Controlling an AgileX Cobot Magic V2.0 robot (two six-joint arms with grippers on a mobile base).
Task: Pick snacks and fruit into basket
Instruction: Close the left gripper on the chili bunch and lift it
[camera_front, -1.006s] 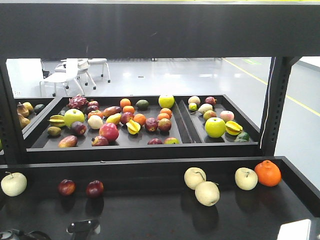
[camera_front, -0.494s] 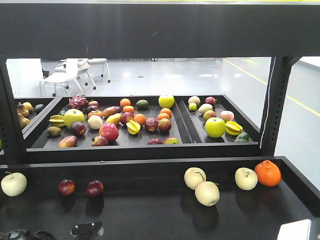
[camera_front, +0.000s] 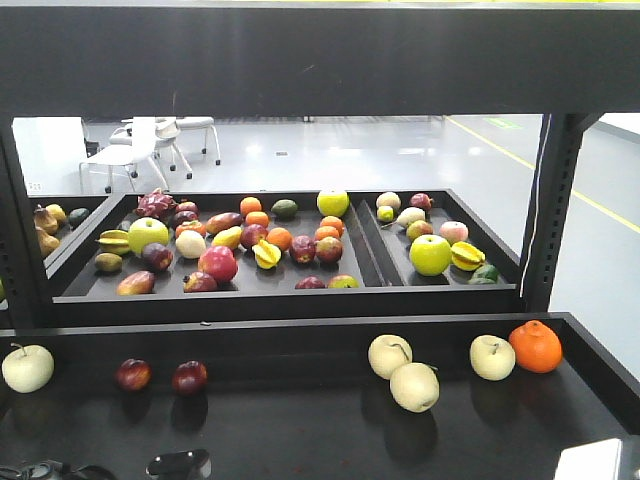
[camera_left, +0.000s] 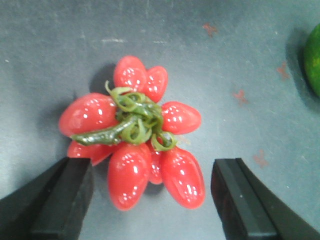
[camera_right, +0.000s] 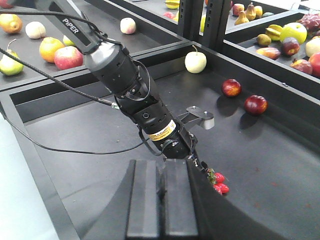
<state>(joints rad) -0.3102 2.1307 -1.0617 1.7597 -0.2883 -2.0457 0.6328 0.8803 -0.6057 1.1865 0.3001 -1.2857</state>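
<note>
1. The left gripper (camera_left: 151, 172) is hovering over the dark shelf floor (camera_left: 225, 40) with its jaws spread wide. One black finger is showing at the lower left of the wrist frame and the other at the lower right, and neither is touching anything.
2. A red tomato cluster (camera_left: 137, 130) is sitting between those fingers, not the green fruit. Its curly green stem (camera_left: 107, 136) is pointing toward the left of the frame.
3. The fruit (camera_left: 314, 60) is showing only as a dark green curved sliver at the right edge, in the upper half. It is lying on the same floor, apart from the cluster.
4. To my eye, the gripper is needing a slide toward the right of the frame until the fruit sits centred between the fingers, clear of the cluster. It should only then be dropping, so the pads meet the widest girth. The glossy skin looks likely to slip, so a gentle, square close seems wise.
5. So little of the fruit is showing that I cannot tell where its stem end is pointing or whether it has a long axis. The curve suggests a round body, so any closing line through the middle should serve.
6. The right gripper (camera_right: 161, 165) is sitting at the bottom centre of its own frame, fingers pressed together and holding nothing.
7. The pouch and the basket are not showing in any view.
</note>
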